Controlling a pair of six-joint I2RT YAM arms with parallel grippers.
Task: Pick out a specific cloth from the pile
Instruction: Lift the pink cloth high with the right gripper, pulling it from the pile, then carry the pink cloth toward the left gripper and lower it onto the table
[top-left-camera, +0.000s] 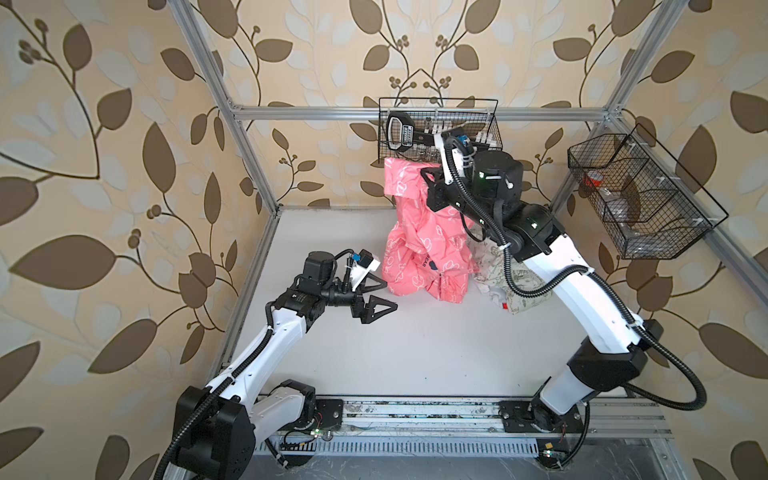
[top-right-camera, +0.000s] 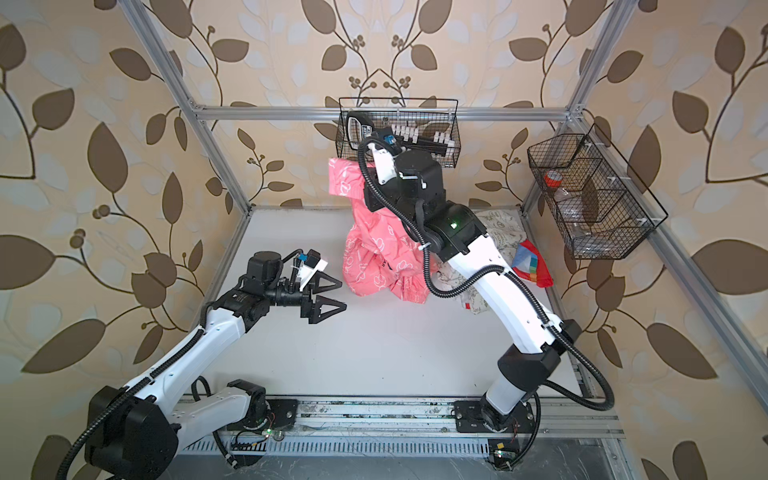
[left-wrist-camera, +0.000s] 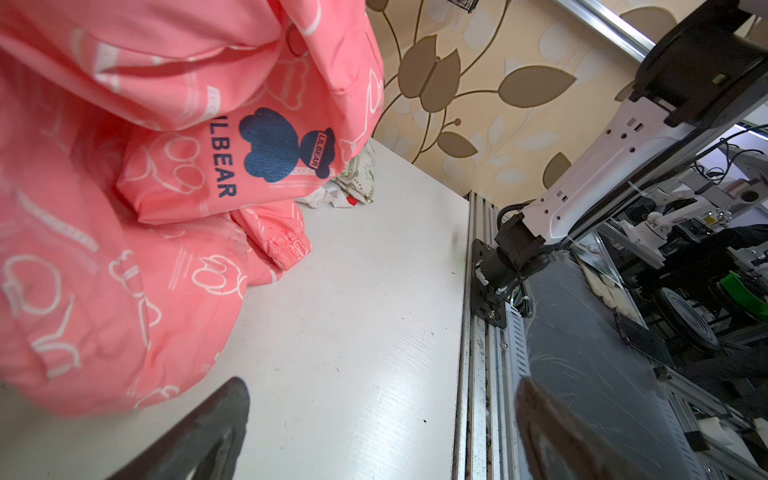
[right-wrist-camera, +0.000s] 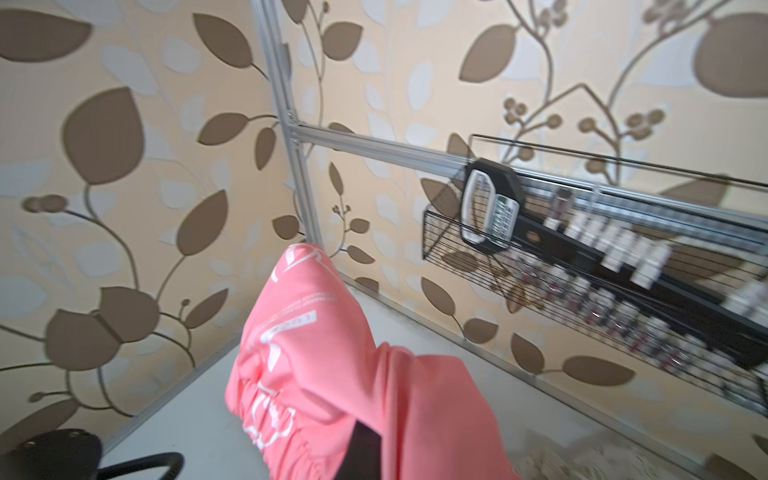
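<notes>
Right arm (top-left-camera: 577, 286) reaches high, right gripper (top-left-camera: 429, 179) clamped onto the cloth (top-left-camera: 415, 249) — coral-pink, white bear outlines, navy label — hanging crumpled.

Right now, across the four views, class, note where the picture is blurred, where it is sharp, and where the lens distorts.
Right wrist view: motion-blurred, the wire basket smeared, the coral-pink cloth soft-edged. Left wrist view: the cloth's dark label reads sharply, while the left gripper looms out of focus. Both top views: sharp and evenly lit, wide-angle, the frame post leaning outward.
</notes>
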